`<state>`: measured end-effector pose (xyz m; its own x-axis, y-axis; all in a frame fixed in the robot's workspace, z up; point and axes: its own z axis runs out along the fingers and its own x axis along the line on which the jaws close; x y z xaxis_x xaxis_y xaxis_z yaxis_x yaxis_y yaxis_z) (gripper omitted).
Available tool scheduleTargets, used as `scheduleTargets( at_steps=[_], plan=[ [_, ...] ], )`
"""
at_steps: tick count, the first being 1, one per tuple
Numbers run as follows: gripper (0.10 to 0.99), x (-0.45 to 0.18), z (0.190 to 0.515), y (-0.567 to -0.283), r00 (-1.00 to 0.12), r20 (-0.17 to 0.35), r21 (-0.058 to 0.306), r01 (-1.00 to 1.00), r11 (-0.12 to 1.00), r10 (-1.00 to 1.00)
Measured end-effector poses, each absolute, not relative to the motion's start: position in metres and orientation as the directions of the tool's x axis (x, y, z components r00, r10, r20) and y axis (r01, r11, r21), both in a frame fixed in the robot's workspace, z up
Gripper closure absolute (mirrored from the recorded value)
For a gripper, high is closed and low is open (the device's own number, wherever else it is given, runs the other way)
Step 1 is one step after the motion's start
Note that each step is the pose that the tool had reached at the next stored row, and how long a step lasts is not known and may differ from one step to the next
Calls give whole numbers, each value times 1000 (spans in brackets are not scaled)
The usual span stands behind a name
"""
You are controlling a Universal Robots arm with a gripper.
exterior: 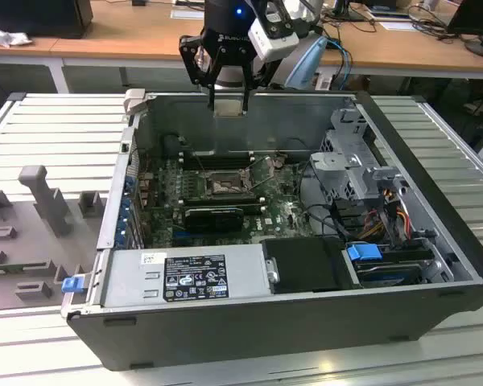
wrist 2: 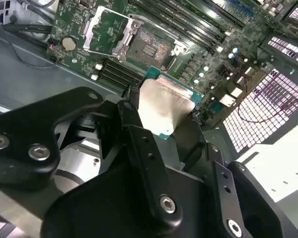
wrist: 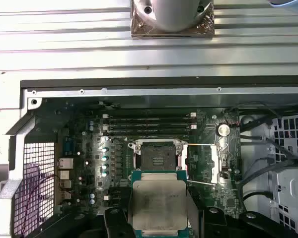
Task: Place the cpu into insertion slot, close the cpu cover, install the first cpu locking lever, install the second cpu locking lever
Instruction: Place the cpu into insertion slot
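My gripper hangs above the open computer case, near its back wall, shut on the cpu. In both wrist views the cpu is a flat silvery-beige square on a green base, clamped by its edges between the black fingers. Well below it on the motherboard lies the insertion slot, dark, bare and uncovered. The cpu cover is swung open beside the slot, with thin locking levers sticking out near it. The cpu is clear of the slot.
A long black card lies just in front of the slot, and memory slots lie behind it. A power supply fills the case's front. A drive cage and cables sit at the exterior view's right. Grey fixtures stand outside on the left.
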<state>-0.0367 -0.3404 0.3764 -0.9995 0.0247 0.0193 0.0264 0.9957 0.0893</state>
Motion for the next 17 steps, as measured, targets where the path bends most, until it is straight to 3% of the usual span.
scheduleTargets(
  at_steps=[17],
  plan=[
    [561,-37,374,-341,-996,19,88,90,992,88]
  ],
)
